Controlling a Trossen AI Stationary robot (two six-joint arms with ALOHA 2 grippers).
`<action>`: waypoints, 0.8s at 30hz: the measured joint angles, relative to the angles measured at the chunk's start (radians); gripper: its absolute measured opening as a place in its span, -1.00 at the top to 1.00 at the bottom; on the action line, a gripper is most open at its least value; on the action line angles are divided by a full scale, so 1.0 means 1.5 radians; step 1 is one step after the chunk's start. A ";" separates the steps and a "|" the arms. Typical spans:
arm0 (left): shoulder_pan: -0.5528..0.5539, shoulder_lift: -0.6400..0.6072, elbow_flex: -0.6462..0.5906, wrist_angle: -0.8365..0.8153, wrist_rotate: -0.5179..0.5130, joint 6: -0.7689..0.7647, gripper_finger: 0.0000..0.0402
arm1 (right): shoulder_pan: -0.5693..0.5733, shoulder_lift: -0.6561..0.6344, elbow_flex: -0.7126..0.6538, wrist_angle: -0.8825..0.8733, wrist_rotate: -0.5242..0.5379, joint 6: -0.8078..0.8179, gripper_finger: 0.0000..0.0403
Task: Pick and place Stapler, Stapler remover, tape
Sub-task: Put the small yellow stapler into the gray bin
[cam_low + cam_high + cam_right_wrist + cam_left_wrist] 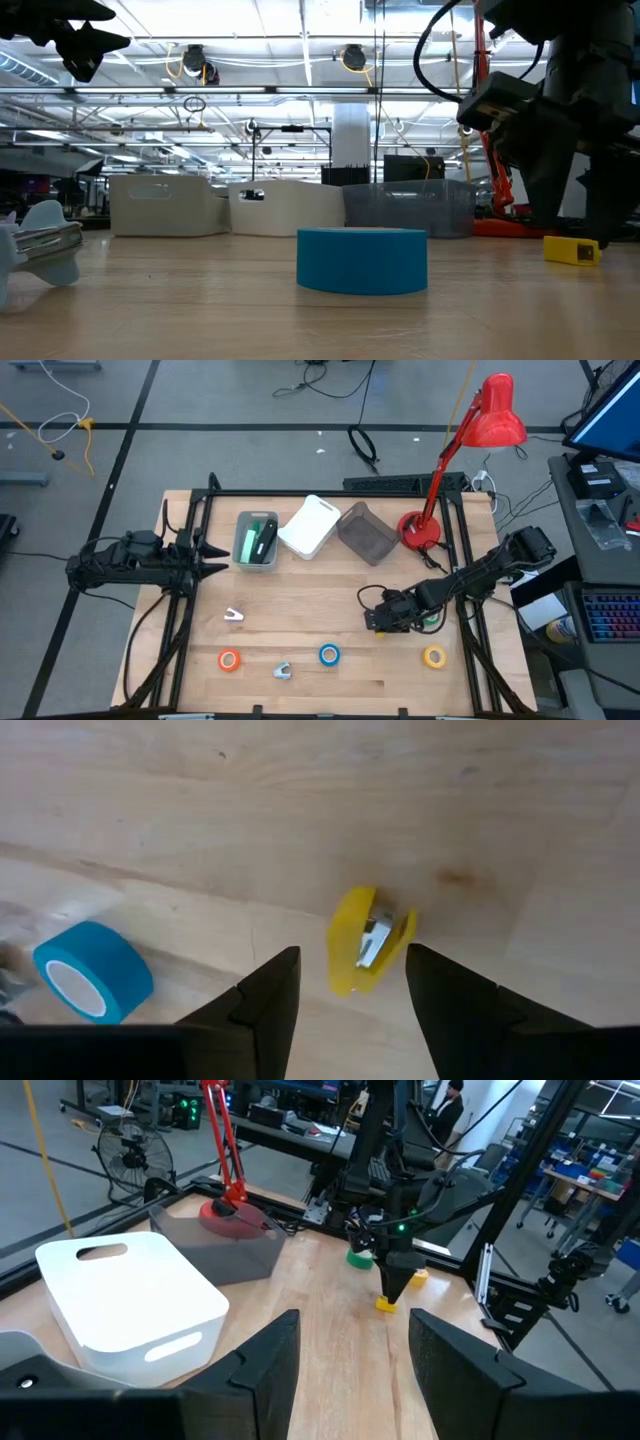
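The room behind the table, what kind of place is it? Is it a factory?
More likely a robot lab or workshop: a wooden table with two robot arms, cables on the floor, and shelving and equipment in the room behind.

Wooden table (300,630) sits on a grey floor (220,400) marked with dark lines. Red desk lamp (480,430) at the table's 1 o'clock corner. Desk with keyboard (610,615) at 3 o'clock. Cables (330,380) on floor at 12 o'clock. Low view: high ceiling with strip lights (250,40). Standing fan (125,1155) in the room behind.
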 joint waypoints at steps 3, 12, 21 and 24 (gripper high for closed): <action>0.000 0.000 0.000 0.000 0.000 0.000 0.07 | -0.004 0.000 0.000 -0.019 -0.001 0.000 0.13; 0.000 0.000 0.000 0.000 0.000 0.002 0.07 | -0.004 0.000 0.000 -0.035 0.001 0.000 0.18; 0.000 0.000 0.000 0.001 -0.005 0.003 0.07 | -0.006 0.029 0.002 -0.033 -0.026 0.002 0.19; 0.000 0.000 0.000 0.002 -0.006 0.005 0.07 | -0.006 0.030 0.002 -0.032 -0.030 0.002 0.19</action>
